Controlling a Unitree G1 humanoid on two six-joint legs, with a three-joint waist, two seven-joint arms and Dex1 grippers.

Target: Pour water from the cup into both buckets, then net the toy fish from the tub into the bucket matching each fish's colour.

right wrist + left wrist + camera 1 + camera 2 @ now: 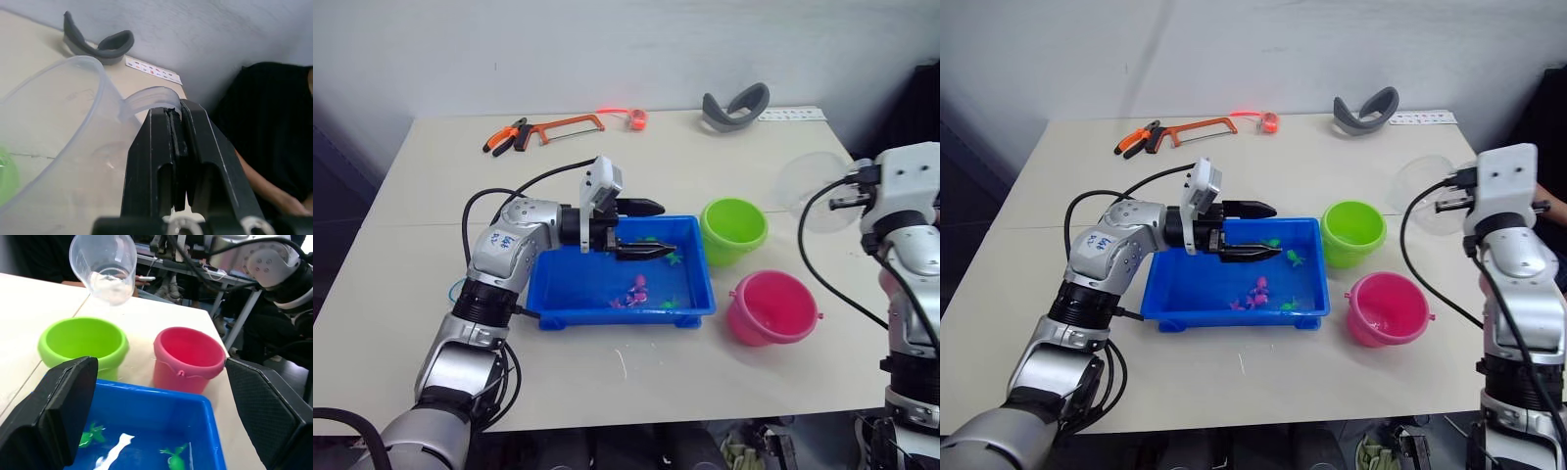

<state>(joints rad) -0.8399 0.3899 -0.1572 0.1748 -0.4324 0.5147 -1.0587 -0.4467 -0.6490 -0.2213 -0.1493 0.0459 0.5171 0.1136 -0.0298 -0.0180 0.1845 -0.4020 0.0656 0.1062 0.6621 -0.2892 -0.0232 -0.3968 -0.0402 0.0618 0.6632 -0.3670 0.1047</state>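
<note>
Leftmost, the left hand (644, 228) hovers wide open over the tub (558, 289), staged for fishing; the buckets (733, 228) stand just beside it; the right hand (176, 117) pinches the cup (813, 191) handle, raised near them for pouring.

Glossy plastic tub (697, 294) and buckets (770, 306); clear smooth cup (105, 265).

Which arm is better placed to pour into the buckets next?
The right. Its gripper is shut on the cup handle, holding it raised just beyond the green bucket. The left gripper hangs open and empty over the tub.
</note>
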